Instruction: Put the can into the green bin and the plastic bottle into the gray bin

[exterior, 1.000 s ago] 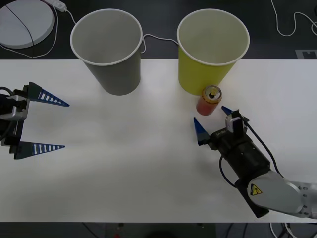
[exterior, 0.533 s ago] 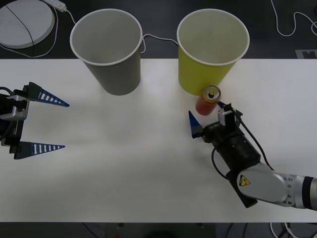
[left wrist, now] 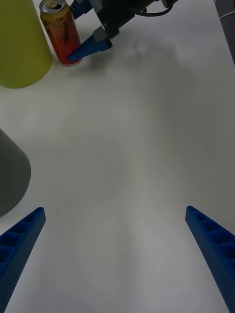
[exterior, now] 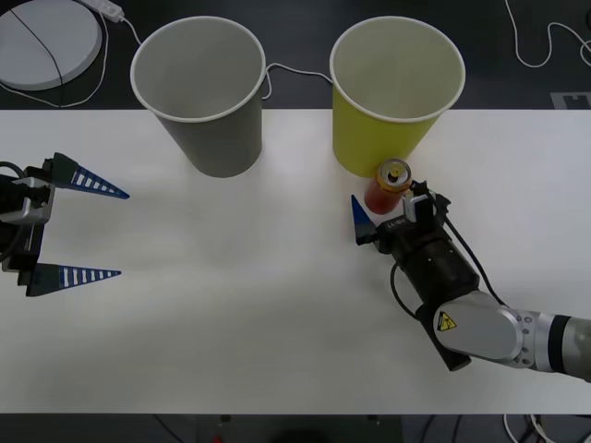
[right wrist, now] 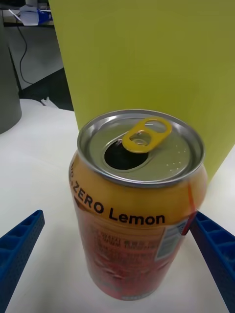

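Neither half of the job is done, as far as I can judge. The can (exterior: 388, 187) stands upright on the white table (exterior: 231, 305), just in front of the green bin (exterior: 395, 92) and close against its wall, so it has yet to go in. From above, both the green bin and the gray bin (exterior: 199, 92) look empty, and I cannot find a plastic bottle anywhere on the table, so that part of the task I can only leave open.

I have the right gripper (exterior: 388, 210) low on the table with its blue fingers spread wide, one on each side of the can. In the right wrist view the can (right wrist: 137, 205) sits between the two fingers (right wrist: 19, 249) with a clear gap on one side; on the other side the finger looks very close to the can's wall, though I cannot tell whether it touches. Nothing is held yet (the fingers are around the can, not clamped on it).

My left gripper (exterior: 78, 226) waits near the table's left edge, fingers wide apart and empty, well away from both bins.

What remains, I think, is to close on the can, lift it over the green rim and release it.
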